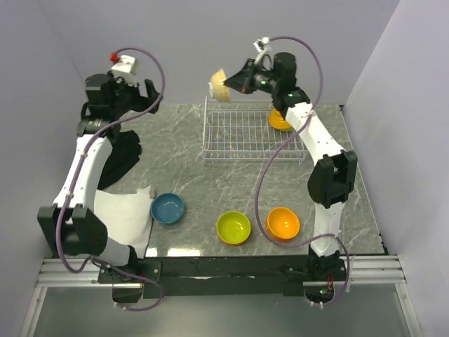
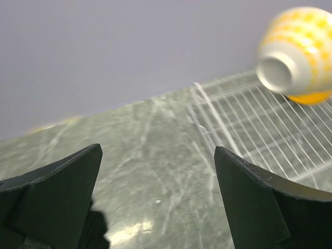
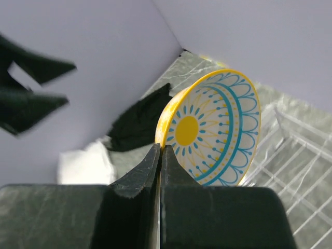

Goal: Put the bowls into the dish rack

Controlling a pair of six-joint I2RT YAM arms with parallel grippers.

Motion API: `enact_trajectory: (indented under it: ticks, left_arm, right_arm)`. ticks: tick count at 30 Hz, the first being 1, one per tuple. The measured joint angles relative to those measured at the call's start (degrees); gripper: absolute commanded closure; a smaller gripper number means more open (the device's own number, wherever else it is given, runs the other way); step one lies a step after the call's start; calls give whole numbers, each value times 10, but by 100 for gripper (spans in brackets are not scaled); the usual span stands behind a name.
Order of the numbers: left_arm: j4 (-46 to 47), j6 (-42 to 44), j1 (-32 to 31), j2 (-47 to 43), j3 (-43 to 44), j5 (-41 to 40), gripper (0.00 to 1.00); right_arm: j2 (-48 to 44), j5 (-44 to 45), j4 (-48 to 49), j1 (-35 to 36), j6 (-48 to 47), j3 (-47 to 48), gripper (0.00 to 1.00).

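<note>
Right hand [image 1: 230,84] is hovering over the bench [image 1: 210,189], above the far left corner of the dish rack [image 1: 245,130], clamping the patterned bowl [image 3: 212,129] by a sliver of rim; so thin a hold may be letting it slip and drop outside the rack

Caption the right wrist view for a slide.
Right gripper pinches the rim of the patterned bowl, held on edge by the dish rack.

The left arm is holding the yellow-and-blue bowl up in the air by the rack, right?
Not quite. It is the right gripper that pinches the patterned bowl by its rim, up in the air by the dish rack. The right wrist view shows it. The left gripper is open and holds nothing.
</note>
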Motion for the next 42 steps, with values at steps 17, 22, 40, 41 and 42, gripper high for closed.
enact_trajectory:
  ticks: [17,22,40,41,42]
  left_arm:
    - [-30,49,-65,179,110,163,3]
    - [-36,48,-88,204,127,169,3]
    - [-31,48,-113,227,153,166,3]
    - [-31,47,-113,229,154,166,3]
    - [-31,47,-114,232,155,165,3]
  right_arm:
    - [111,-111,217,-82,309,-84,100]
    - [170,-97,213,-86,316,-59,100]
    - [222,-47,188,-86,301,-24,100]
    - [224,-47,188,-86,300,-23,100]
    - [225,-47,186,-86,299,-23,100]
